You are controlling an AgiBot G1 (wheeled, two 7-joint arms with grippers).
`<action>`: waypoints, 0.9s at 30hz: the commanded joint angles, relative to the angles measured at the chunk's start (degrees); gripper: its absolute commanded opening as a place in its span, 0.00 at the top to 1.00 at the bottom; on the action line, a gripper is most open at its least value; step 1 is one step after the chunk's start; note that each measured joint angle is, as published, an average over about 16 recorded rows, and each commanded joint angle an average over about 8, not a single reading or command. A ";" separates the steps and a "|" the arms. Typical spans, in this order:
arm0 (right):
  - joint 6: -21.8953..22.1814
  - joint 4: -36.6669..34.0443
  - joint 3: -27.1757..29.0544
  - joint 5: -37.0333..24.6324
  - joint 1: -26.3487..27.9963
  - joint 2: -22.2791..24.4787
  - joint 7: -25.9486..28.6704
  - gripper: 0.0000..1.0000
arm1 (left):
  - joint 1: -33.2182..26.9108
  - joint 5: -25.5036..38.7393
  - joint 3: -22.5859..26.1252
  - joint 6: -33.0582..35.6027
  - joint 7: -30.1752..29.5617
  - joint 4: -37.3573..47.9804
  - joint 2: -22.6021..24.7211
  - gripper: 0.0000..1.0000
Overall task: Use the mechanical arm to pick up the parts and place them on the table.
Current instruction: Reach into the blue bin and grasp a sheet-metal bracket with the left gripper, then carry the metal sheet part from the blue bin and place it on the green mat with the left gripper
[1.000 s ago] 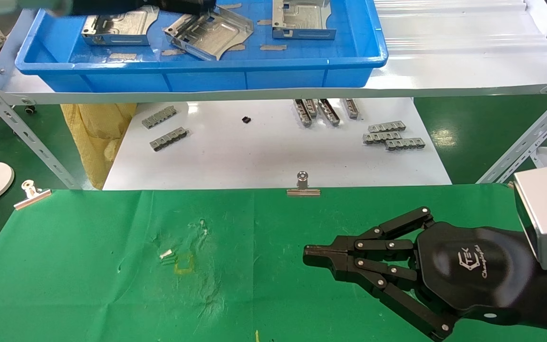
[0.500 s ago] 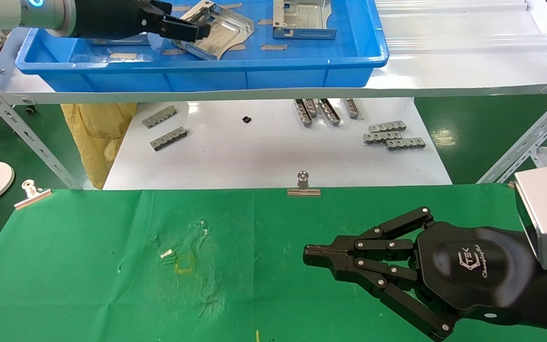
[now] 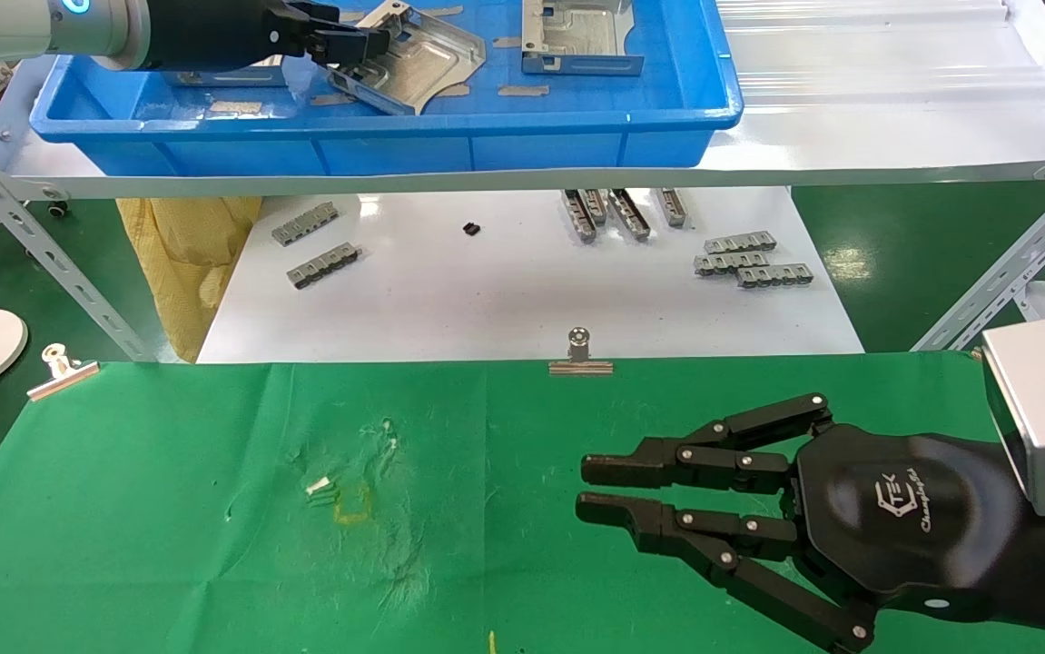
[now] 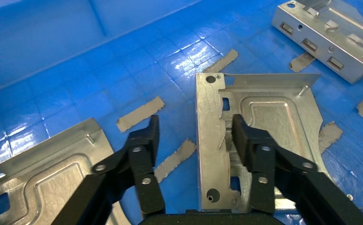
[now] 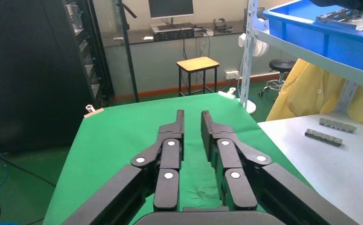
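Note:
Three shiny silver parts lie in the blue tray (image 3: 395, 150) on the shelf. My left gripper (image 3: 351, 42) is open inside the tray. In the left wrist view the left gripper (image 4: 194, 136) straddles the upturned side flange of the middle part (image 4: 264, 117): one finger is over the part's plate, the other over the blue floor. The middle part (image 3: 431, 56) lies tilted. A second part (image 4: 43, 164) lies beside it and a third part (image 3: 576, 36) farther right. My right gripper (image 3: 584, 489) hovers well above the green table (image 3: 168, 509), fingers slightly parted and empty.
Small grey slotted strips (image 3: 740, 259) and a small black piece (image 3: 470, 229) lie on the white board (image 3: 486, 300) under the shelf. Binder clips (image 3: 579, 356) edge the cloth. Grey tape scraps (image 4: 140, 112) stick to the tray floor. A yellowish stain (image 3: 351, 504) marks the cloth.
My left gripper has come into the tray and settled around the middle part's flange. My right gripper's fingers, shut before, have parted a little.

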 commanded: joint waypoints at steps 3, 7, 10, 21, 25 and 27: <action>0.00 0.00 -0.01 0.01 0.00 0.00 0.00 0.00 | 0.01 0.17 0.12 -0.23 0.16 0.06 0.11 1.00; 0.01 0.00 -0.02 0.01 0.00 0.01 -0.01 0.00 | 0.05 0.43 0.30 -0.37 0.47 -0.03 0.30 1.00; 0.01 0.00 -0.03 0.02 0.01 0.01 -0.01 0.00 | -0.03 0.46 0.33 -0.66 0.83 -0.27 0.37 1.00; 0.02 0.00 -0.05 0.03 0.01 0.02 -0.03 0.00 | -2.33 -3.83 -2.58 4.00 5.18 -3.82 -2.18 1.00; 0.03 0.00 -0.06 0.04 0.01 0.02 -0.03 0.00 | -2.67 -7.00 -4.58 11.31 9.30 -6.08 -4.88 1.00; 0.03 0.00 -0.06 0.04 0.01 0.03 -0.03 0.00 | -2.47 -8.60 -5.52 16.02 11.83 -7.25 -6.44 1.00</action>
